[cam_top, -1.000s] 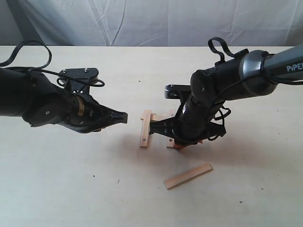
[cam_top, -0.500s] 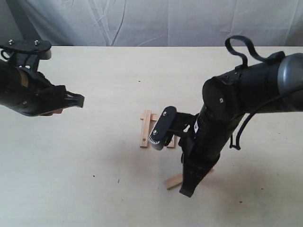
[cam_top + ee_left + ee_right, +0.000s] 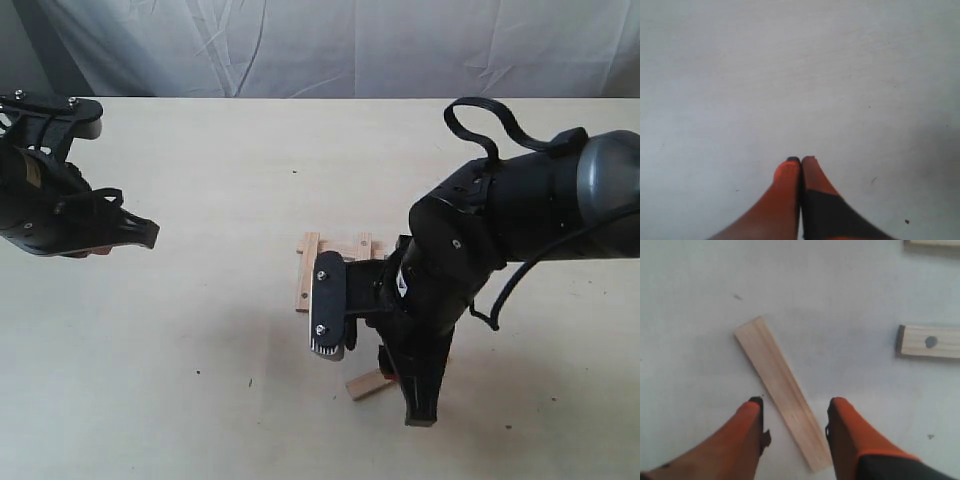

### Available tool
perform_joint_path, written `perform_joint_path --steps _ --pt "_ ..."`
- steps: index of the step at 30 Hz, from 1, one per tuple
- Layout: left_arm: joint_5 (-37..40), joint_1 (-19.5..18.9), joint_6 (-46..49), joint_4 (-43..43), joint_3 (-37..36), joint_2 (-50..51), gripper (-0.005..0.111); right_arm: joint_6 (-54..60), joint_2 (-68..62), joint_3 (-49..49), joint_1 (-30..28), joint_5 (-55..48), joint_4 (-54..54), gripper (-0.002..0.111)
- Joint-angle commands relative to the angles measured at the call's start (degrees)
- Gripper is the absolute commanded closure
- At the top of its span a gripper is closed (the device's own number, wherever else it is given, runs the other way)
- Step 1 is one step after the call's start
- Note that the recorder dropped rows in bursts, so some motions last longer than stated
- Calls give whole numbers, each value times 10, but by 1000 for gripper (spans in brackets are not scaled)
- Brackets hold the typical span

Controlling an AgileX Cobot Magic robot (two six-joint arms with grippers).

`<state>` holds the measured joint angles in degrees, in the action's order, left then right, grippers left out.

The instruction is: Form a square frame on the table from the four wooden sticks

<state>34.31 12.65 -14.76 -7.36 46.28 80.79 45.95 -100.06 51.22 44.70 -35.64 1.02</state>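
Nearest: loose stick lies flat on the table. Right pincer stands apart, straddling its end, not clamped. Beyond: other sticks are grouped, partly hidden by the right arm. Left pincer is together, holding nothing, well apart from the sticks.

Exterior camera views the tabletop from high, facing the white cloth behind. Both wrist cameras look down closely; the right shares the loose wooden stick.

A plain tan stick lies slanted on the pale table — near the grouped holed sticks.
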Motion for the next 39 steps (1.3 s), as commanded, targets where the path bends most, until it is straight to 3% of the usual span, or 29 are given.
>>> perform_joint_path --steps 1,18,20,23,24,31,39 --pt "-9 -1 1 4 -1 -5 107 53 -9 -7 1 8 -2 66" --pt "-25 -1 1 16 -1 -5 107 97 -90 -7 0 36 -16 67" --pt "-26 -1 1 15 -1 -5 107 97 -93 -7 0 28 -15 75" --pt "-26 -1 1 15 -1 -5 107 98 -93 -7 0 30 -4 105" --pt "-26 -1 1 15 -1 -5 107 98 -93 -6 0 32 2 108" --pt "-20 -1 1 13 -1 -5 107 72 -73 58 0 19 11 108" --pt "-24 -1 1 19 -1 -5 107 39 -105 221 0 -66 6 109"
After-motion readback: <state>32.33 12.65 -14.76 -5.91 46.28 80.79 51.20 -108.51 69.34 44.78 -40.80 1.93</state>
